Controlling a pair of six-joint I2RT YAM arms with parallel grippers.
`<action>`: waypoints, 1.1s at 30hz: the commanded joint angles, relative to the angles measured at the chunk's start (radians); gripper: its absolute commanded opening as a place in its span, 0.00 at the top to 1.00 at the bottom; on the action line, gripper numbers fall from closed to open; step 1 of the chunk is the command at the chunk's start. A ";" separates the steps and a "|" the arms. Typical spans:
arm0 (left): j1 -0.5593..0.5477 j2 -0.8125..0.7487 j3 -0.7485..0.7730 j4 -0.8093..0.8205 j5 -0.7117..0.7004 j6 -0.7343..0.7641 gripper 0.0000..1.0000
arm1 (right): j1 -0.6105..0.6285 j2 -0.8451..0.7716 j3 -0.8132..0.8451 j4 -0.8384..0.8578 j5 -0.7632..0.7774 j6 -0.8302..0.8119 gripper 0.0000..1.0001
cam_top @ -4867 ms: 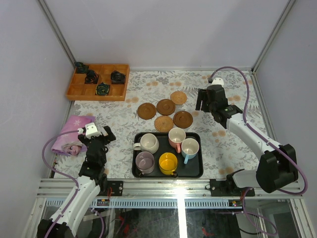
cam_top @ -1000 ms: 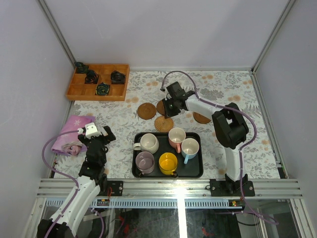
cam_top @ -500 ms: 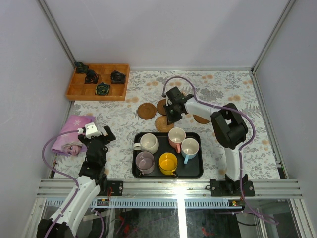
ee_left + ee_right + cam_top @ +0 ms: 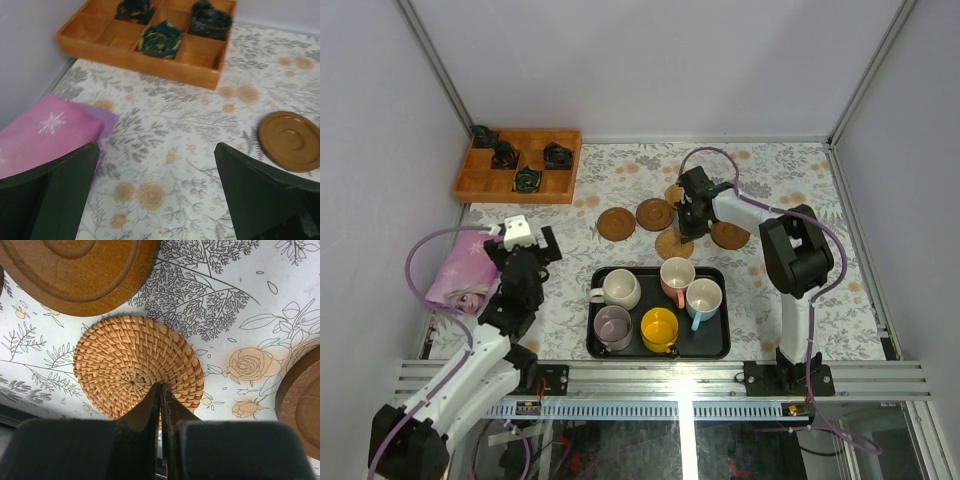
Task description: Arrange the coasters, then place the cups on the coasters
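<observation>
Floral tablecloth [image 4: 570, 250], closed right gripper [image 4: 161, 388] over woven coaster [image 4: 125, 362]

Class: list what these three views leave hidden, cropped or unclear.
- Top view: the right arm covers part of the rear coaster.
- Right wrist view: the shut right gripper hides the woven coaster's near edge; contact unclear.
- Left wrist view: dark bundles in the wooden box, too blurred to identify.
</observation>
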 commanded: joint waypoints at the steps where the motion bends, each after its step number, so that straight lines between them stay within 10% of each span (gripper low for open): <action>1: -0.037 0.134 0.118 0.098 0.052 0.056 0.00 | 0.000 -0.005 -0.009 -0.024 0.002 -0.043 0.95; 18: -0.059 0.744 0.372 0.473 0.493 -0.034 0.00 | -0.003 0.211 0.497 0.015 -0.147 -0.135 0.93; 33: -0.143 1.031 0.587 0.417 0.850 -0.073 0.00 | -0.010 0.267 0.440 -0.053 -0.154 -0.073 0.92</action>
